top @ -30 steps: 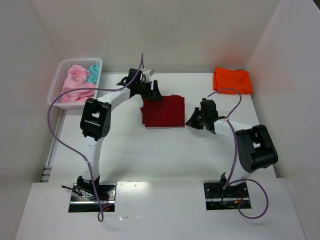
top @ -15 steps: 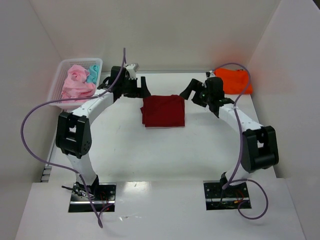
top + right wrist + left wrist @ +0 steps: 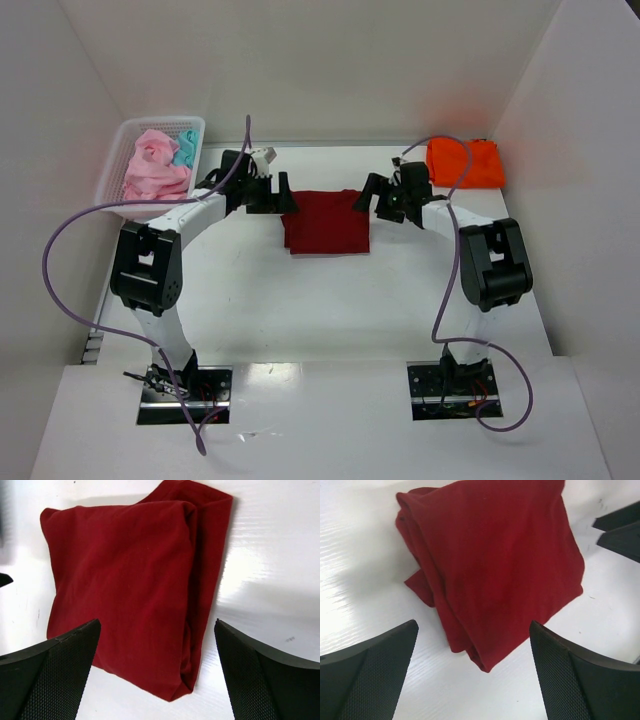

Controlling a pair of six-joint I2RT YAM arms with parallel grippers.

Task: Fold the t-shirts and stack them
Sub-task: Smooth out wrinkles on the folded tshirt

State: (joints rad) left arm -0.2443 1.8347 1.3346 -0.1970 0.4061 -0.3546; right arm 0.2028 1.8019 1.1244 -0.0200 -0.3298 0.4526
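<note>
Seen from above, both arms stretch forward and bend inward. The left gripper (image 3: 285, 197) and right gripper (image 3: 368, 195) flank the far corners of the folded dark red t-shirt (image 3: 326, 222), which lies mid-table (image 3: 300, 300).

Left wrist view: the fingers (image 3: 375, 675) are spread wide, framing the shirt.

Right wrist view: the fingers (image 3: 50, 672) are likewise wide apart, over the same shirt.

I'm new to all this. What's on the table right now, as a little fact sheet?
red shirt: folded, in the middle, between the grippers
left gripper: open, empty, at the shirt's left edge
right gripper: open, empty, at its right edge
orange shirt: folded, far right corner
basket: far left corner, holds pink shirts and teal shirt
</note>
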